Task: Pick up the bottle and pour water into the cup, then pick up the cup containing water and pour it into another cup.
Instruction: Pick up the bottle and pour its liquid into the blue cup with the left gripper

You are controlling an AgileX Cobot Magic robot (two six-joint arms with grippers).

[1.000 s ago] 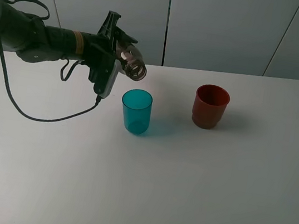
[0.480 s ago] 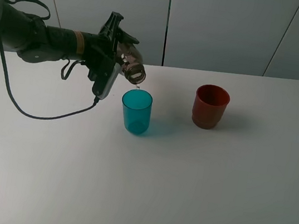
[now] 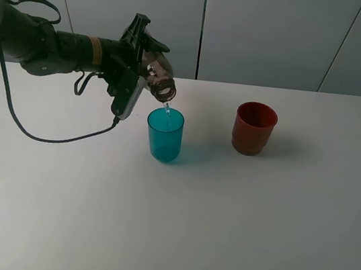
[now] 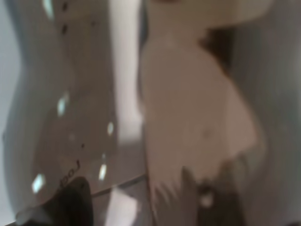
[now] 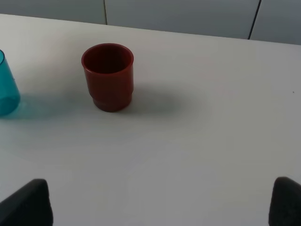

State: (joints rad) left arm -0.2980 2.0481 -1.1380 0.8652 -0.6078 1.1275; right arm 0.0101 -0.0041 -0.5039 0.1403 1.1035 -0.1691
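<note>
The left end effector (image 3: 144, 62) is suspended above the far left part of the tabletop (image 3: 220, 236), its jaws clamped on the body of the bottle (image 3: 158, 79). A black cable (image 3: 44, 136) hangs in a loop from the wrist above the tabletop. The bottle is clear, smoky grey-pink plastic. It is tilted steeply, with its threaded, capless neck pointing down above the rim of the teal cup (image 3: 164, 134). A thin stream of water (image 3: 167, 108) runs from the mouth into that cup. In the left wrist view the bottle wall (image 4: 94, 117) fills the picture as a blurred, glossy, curved surface with small highlights.

The teal cup is a translucent, smooth, straight-sided tumbler. It stands upright left of the tabletop's centre, toward the far edge. The red cup (image 3: 254, 128) is opaque, dark, wider and squatter, with a stepped ridge near its base. It stands upright to the right of the teal cup, apart from it and slightly nearer the far edge. The tabletop is matt white and flat.

The right end effector (image 5: 155, 207) appears only in the right wrist view. Its two dark fingertips (image 5: 26, 202) are spread wide and hold nothing, above the bare tabletop on the near side of the red cup.
</note>
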